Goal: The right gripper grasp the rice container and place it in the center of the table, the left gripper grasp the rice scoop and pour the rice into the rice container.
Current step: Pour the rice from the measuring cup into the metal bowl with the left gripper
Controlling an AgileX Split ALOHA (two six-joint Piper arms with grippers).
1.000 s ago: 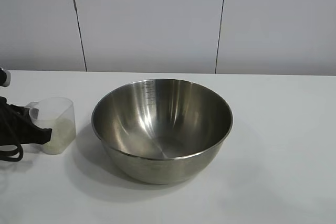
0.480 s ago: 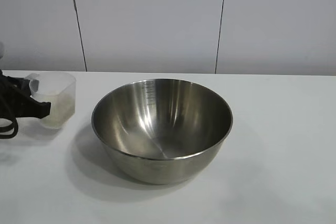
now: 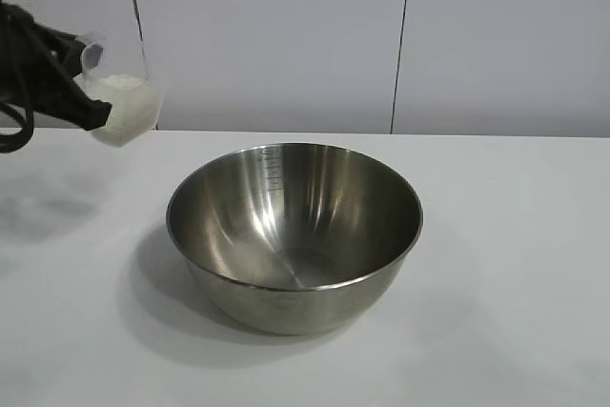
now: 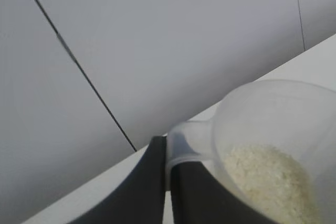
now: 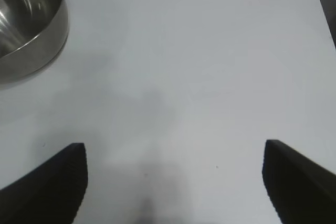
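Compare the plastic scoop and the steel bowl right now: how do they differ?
The scoop is small, translucent plastic; the bowl is far larger, shiny steel. The scoop is up in the air, tilted, held by the shut left gripper at its handle; the bowl sits upright on the table, nothing gripping it. The scoop holds rice; the bowl looks empty. Both are open-topped vessels.

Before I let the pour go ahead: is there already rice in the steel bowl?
No. In the exterior view the rice container is bare inside, and the rice sits in the rice scoop held aloft by the left gripper.
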